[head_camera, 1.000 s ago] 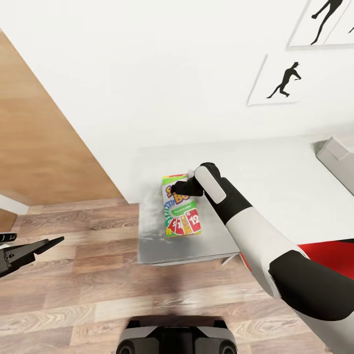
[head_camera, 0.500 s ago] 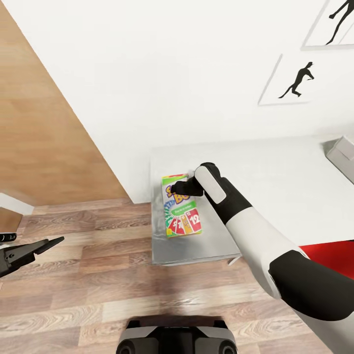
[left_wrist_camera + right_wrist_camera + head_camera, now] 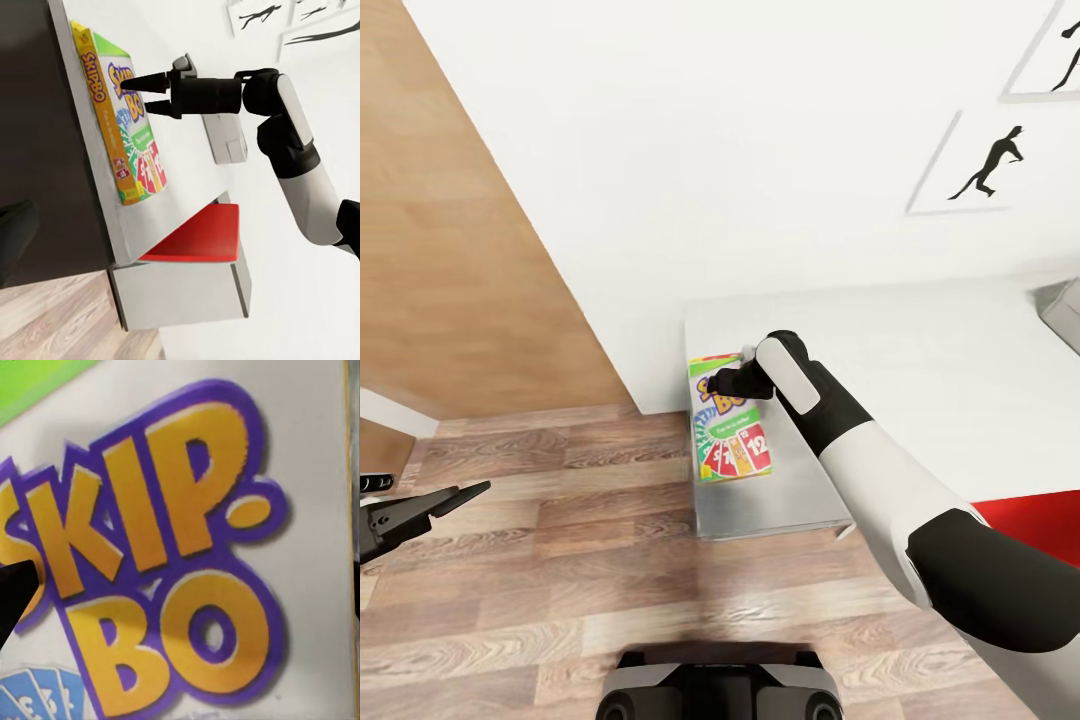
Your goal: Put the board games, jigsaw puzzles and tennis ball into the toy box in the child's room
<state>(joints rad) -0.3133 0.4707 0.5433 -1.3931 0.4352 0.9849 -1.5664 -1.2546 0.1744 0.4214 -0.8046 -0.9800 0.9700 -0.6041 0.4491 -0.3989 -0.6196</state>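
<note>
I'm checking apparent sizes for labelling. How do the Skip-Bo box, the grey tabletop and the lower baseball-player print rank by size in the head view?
Largest to smallest:
1. Grey tabletop
2. Lower baseball-player print
3. Skip-Bo box
The print hangs farther away, so the last two are unsure.

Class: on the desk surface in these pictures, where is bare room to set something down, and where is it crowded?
Bare: the pale top between right arm and wall. Crowded: the grey wing's left edge, where the Skip-Bo box sits under the right gripper.

Skip-Bo box (image 3: 731, 425) green, red and yellow (purple-edged orange lettering), pale grey table (image 3: 920, 350), wood-plank floor (image 3: 560, 560)
</note>
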